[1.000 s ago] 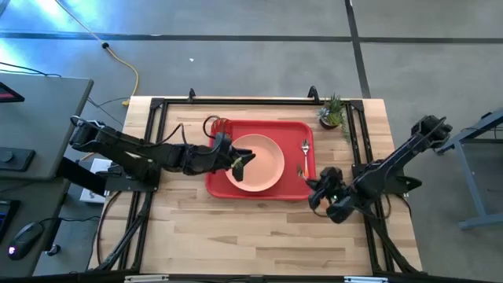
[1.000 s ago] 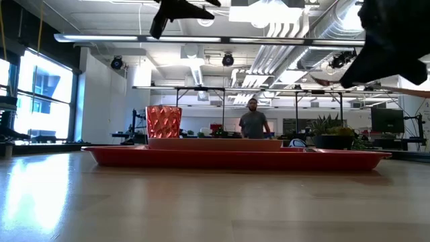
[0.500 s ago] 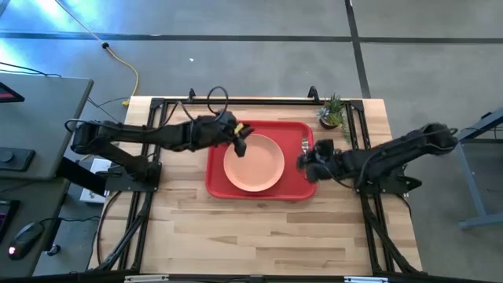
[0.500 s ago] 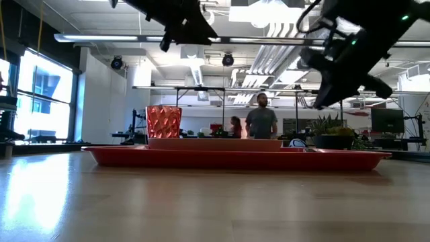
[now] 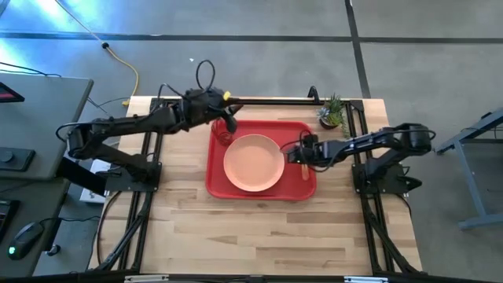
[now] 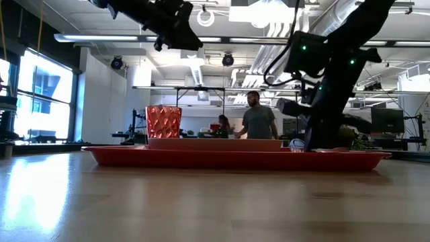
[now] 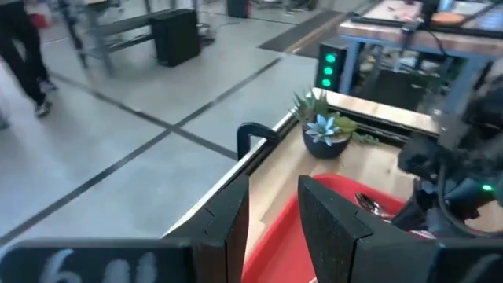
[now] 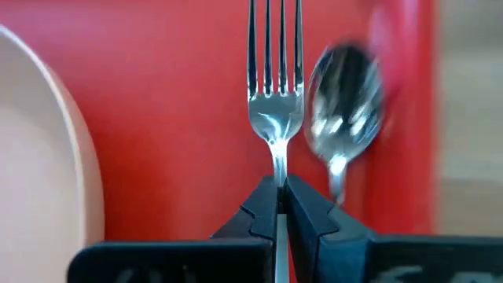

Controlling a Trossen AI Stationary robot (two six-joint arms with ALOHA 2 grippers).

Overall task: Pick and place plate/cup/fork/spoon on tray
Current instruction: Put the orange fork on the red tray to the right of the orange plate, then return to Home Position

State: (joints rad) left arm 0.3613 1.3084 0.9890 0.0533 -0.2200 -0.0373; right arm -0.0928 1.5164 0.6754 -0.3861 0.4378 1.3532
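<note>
The red tray (image 5: 220,185) holds the peach-pink plate (image 5: 254,163), the red-orange cup (image 5: 222,136) upright in its far left corner, and the spoon (image 8: 346,94) along its right strip, bowl toward the far edge. My right gripper (image 5: 292,152) is low over the tray between plate and spoon, shut on the fork (image 8: 275,102). My left gripper (image 5: 229,122) hangs high above the cup, at the tray's far left corner, open a little and empty. In the low view it is near the top (image 6: 180,30). My right gripper pinches the fork's thin neck (image 8: 277,169), just behind the tines, between its two fingertips (image 8: 263,208). The fingers come steeply from above. The tines point toward the far edge, beside the spoon's bowl. The handle is hidden under the fingers. Whether the fork rests on the tray, I cannot tell.
A small green potted plant (image 5: 332,112) stands at the far right corner of the table, behind the tray. A black frame rail (image 5: 267,101) runs along the far edge. Bare wood lies in front of the tray. People stand in the room beyond the table (image 6: 259,124).
My right gripper has gone from the table's near right, off the tray, toward the far left and down onto the tray's right part beside the spoon. My left gripper has gone from over the plate toward the far edge, ending above the cup.
</note>
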